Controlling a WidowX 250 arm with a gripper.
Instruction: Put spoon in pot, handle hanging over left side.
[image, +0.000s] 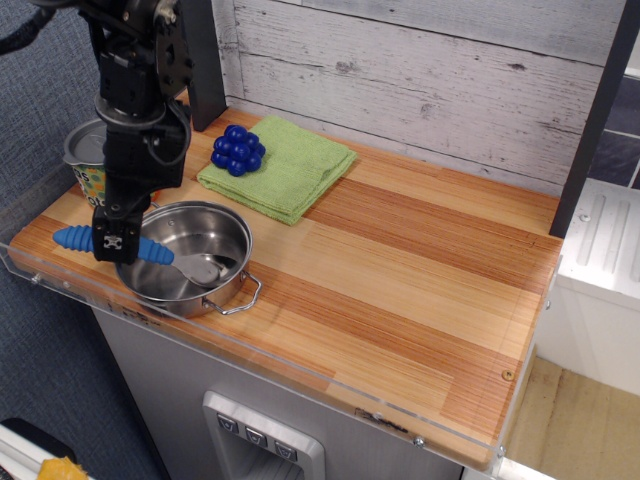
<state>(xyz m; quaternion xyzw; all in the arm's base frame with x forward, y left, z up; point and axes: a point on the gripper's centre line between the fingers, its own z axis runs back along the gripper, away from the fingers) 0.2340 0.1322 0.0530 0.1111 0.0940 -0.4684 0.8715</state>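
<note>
Wooden desk (400, 270), pot (190, 258) at the lower left of the frame.
Spoon (150, 252) lies across the pot, blue handle (80, 238) overhanging its left rim, bowl inside; hand (115, 240) is clamped on the handle.

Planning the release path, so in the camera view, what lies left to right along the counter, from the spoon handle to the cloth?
Blue spoon handle with the gripper on it → pot holding the spoon bowl → blue knobbly ball → green cloth. The dotted can overlaps the arm, so I left it out.
</note>
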